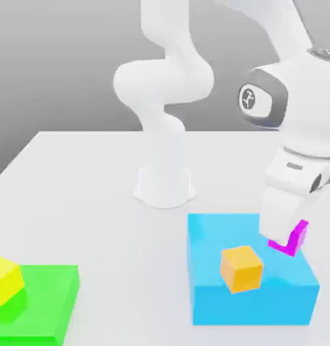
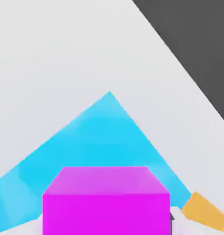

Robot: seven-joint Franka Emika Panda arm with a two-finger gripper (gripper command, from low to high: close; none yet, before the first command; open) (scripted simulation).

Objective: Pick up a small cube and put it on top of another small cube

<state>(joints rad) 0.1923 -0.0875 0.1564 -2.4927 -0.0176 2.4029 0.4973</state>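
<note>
In the exterior view, the Panda's gripper (image 1: 287,240) was found at the exterior view's right, tilted, over the far right part of the cyan block (image 1: 252,304). Its jaws were clamped on the magenta cube (image 1: 298,238), which was partly hidden behind the white gripper parts. Whether the cube touched the block could not be determined. The orange cube (image 1: 241,269) sat on the block's top near its front edge, apart from the magenta cube and turned at an angle. At the exterior view's left, the yellow cube (image 1: 5,280) rested on the green block (image 1: 42,304). Both blocks lay on the pale table (image 1: 113,230).

In the hand view, the magenta cube was held between the fingers, with a corner of the cyan block beyond it. The orange cube was partly in view, apart from the magenta one.
</note>
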